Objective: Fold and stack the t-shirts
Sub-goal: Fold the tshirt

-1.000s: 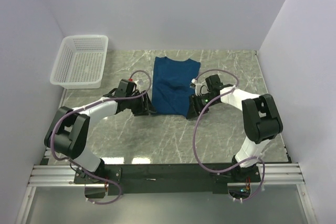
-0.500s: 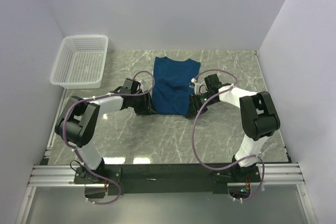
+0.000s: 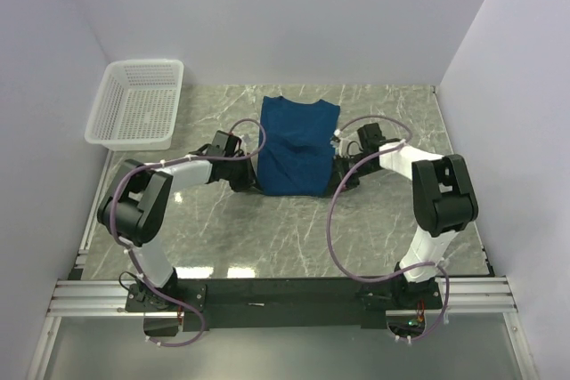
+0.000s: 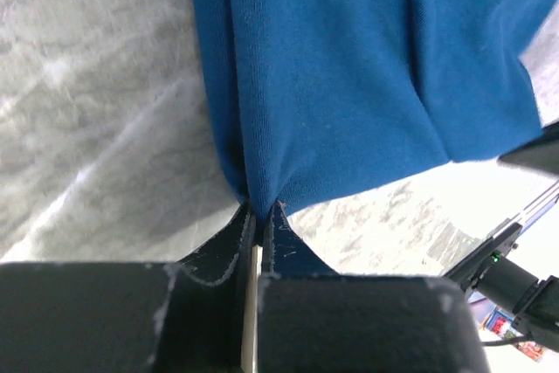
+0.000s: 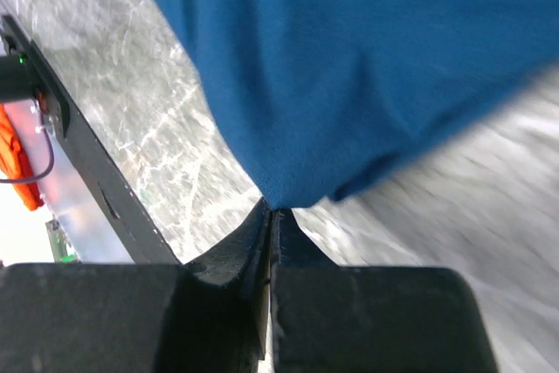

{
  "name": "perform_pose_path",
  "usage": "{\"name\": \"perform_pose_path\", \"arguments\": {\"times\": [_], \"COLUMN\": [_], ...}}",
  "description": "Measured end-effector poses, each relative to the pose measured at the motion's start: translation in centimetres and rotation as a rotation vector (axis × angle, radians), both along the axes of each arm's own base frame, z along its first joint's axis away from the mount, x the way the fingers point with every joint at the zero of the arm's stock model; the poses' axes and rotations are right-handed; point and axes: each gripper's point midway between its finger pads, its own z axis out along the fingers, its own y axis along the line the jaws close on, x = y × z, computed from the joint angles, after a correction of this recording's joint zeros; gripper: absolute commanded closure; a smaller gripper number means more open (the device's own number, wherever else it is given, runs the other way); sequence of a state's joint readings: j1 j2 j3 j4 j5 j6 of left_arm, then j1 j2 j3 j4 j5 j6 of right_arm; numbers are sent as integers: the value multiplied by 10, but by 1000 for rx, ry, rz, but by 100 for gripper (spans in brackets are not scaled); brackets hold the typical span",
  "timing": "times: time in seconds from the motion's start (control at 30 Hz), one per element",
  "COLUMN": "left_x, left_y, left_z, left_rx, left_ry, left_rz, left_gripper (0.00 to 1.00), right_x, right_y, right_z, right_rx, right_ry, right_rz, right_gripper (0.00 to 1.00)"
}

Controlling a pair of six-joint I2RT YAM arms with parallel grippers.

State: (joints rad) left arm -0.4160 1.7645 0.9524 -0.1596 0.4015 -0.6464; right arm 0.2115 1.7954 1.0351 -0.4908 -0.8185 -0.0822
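A dark blue t-shirt (image 3: pixel 297 144) lies folded lengthwise on the marble table, collar end toward the back wall; no print shows. At its near left corner, my left gripper (image 3: pixel 258 186) is shut on the cloth; the left wrist view shows the blue fabric (image 4: pixel 349 85) pinched between the black fingertips (image 4: pixel 278 224). At the near right corner my right gripper (image 3: pixel 331 186) is shut on the hem, and the right wrist view shows the t-shirt (image 5: pixel 367 58) caught at the fingertips (image 5: pixel 260 223). The near edge looks slightly raised.
A white mesh basket (image 3: pixel 138 104) stands at the back left of the marble table (image 3: pixel 294 238). Walls close the table on the left, back and right. Purple cables loop off both arms.
Both grippers went from open to shut on the shirt's near corners. The right gripper barely shifted, and the near edge of the shirt is now pulled wider and straighter.
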Motion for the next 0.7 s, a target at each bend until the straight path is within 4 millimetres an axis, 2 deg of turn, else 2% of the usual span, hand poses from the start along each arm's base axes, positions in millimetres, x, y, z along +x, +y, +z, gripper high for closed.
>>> {"name": "perform_pose_path", "arguments": {"times": [0.2, 0.3, 0.53, 0.7], "left_x": [-8, -13, -36, -53], "left_y": [3, 3, 2, 3], "left_z": [21, 27, 20, 15], "left_rx": [-12, -28, -57, -78], "left_ry": [-46, -56, -8, 27], "left_rz": [-19, -36, -83, -106], "left_gripper": [99, 99, 99, 99], "right_x": [8, 6, -7, -7], "right_y": [-31, -36, -41, -45], "right_z": [8, 10, 9, 8], "right_rx": [-7, -13, -27, -55], "right_ry": [-28, -33, -24, -39], "right_rz": [-51, -45, 6, 15], "right_gripper": [100, 100, 99, 100]}}
